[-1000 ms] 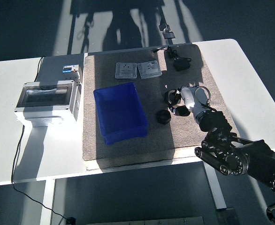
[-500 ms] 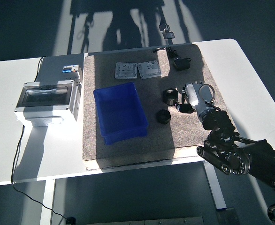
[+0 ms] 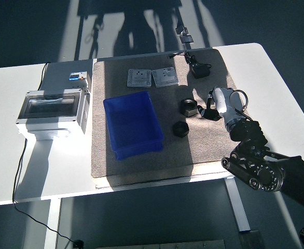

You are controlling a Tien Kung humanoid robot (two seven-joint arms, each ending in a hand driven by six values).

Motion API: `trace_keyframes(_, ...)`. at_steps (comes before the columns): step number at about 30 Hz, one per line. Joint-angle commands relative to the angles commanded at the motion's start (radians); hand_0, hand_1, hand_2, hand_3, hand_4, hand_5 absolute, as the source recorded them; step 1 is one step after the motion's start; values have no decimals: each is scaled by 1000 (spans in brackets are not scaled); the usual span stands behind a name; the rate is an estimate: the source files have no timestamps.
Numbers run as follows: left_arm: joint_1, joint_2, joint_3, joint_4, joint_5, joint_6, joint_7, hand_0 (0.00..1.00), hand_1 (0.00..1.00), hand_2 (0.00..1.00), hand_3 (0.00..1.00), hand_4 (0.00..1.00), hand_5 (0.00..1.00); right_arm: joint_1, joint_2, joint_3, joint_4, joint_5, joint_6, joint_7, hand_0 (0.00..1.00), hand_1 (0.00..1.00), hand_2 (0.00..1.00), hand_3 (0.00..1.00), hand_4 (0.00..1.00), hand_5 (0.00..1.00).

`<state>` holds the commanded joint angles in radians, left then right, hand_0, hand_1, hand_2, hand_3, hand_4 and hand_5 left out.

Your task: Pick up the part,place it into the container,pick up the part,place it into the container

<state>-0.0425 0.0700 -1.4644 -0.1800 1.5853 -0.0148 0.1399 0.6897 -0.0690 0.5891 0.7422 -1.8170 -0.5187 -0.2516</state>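
White counter [image 3: 276, 78] carries a grey mat [image 3: 141, 155]; on the mat, a blue container [image 3: 133, 124] sits left of centre, with a grey enclosure box [image 3: 51, 111] off the mat to its left. Right robot hand [image 3: 222, 104] hovers over the mat's right side, fingers loosely curled, holding nothing as far as can be seen. Two black parts lie on the mat: one [image 3: 188, 107] just left of the hand, another [image 3: 180, 128] nearer the container; both outside it.
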Motion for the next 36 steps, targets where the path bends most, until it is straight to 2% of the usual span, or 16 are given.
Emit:
trace_keyframes(2,-1,0,1,0,-1,0,1,698,593,484,625,733,958,1,0,0,3,29,-8,10,837,663,595,377,711,301)
trace_keyframes(3,-1,-1,1,0,-1,0,1,698,593,483,627,728,953,1,0,-2,4,40,-9,14,848,697,741,764,746,335)
trace_keyframes(8,-1,0,4,0,-6,1,1,698,593,483,627,728,953,1,-1,-18,15,75,-4,26,848,697,741,764,746,335)
trace_keyframes(9,-1,0,4,0,-5,1,1,698,592,480,626,723,947,1,-1,-20,17,77,-2,27,857,726,775,849,801,418)
trace_keyframes(17,-1,2,1,0,-2,0,0,697,591,480,625,718,943,6,7,-60,36,81,17,26,872,733,785,852,826,417)
trace_keyframes(26,-1,1,-3,0,-2,1,-1,696,591,480,624,717,941,13,35,-92,-14,36,2,25,871,736,787,827,801,400)
trace_keyframes(27,-1,2,-3,0,-3,1,-1,696,591,480,624,713,936,13,37,-94,-18,27,0,24,863,736,785,778,790,386)
trace_keyframes(32,-1,2,-4,0,-2,1,-1,696,591,480,624,713,936,12,43,-106,-35,5,-8,19,863,736,785,778,790,386)
trace_keyframes(33,-1,2,-5,0,-1,1,-1,695,591,479,623,712,935,11,45,-110,-39,4,-10,19,864,735,779,716,815,429)
trace_keyframes(36,-2,2,-5,0,0,1,-1,695,591,479,623,712,935,11,49,-121,-49,5,-12,17,864,735,779,716,815,429)
